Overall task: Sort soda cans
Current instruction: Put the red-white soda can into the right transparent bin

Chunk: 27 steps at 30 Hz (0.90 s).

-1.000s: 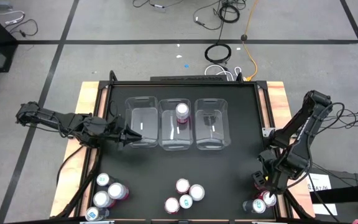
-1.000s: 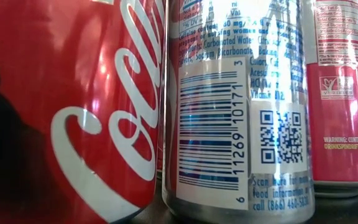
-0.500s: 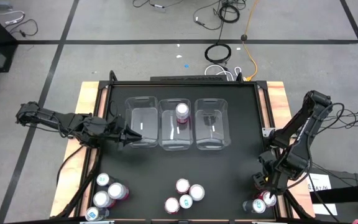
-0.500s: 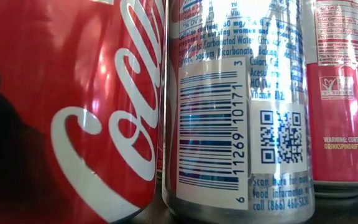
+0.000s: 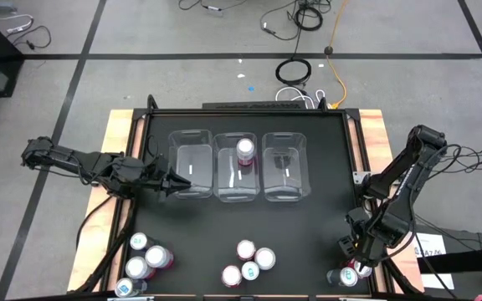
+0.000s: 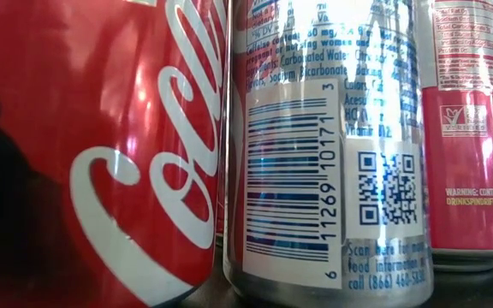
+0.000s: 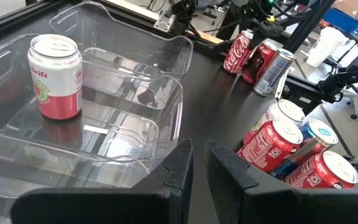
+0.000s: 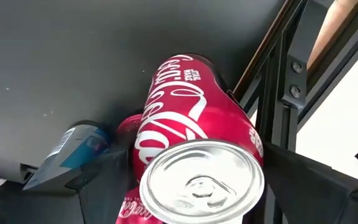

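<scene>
Right gripper [image 5: 360, 266] lowered at lower right, fingers apart astride red can [image 8: 197, 155]. Left gripper [image 5: 171, 181] closed beside three bins [image 5: 192, 164]. One can [image 5: 245, 150] binned.

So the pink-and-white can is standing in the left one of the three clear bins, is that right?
Not quite. The pink-and-white can is standing in the middle one of the three clear bins, not the left bin, which holds no can. The high view shows it.

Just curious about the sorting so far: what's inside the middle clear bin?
One upright pink-and-white can stands in the middle bin, toward its far end. The rest of its floor looks bare through the clear plastic.
</scene>
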{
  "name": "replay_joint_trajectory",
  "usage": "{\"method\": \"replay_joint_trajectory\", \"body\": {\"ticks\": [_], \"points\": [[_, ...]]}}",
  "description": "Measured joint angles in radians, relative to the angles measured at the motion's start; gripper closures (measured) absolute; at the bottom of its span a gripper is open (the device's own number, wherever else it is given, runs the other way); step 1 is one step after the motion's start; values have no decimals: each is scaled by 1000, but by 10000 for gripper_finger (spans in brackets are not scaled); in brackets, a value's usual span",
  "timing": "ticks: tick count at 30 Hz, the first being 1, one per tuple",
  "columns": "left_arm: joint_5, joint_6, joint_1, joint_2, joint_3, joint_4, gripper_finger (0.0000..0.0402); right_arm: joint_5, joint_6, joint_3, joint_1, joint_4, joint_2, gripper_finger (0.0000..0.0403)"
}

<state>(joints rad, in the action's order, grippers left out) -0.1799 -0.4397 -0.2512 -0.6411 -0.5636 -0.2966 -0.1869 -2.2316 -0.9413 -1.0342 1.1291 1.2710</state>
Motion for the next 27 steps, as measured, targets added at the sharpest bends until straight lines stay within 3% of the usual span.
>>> {"method": "replay_joint_trajectory", "body": {"ticks": [23,27], "points": [[0,0,0,0,0,0,348,1,1,0,-9,-51,65,65],[0,0,0,0,0,0,348,1,1,0,-9,-49,65,80]]}}
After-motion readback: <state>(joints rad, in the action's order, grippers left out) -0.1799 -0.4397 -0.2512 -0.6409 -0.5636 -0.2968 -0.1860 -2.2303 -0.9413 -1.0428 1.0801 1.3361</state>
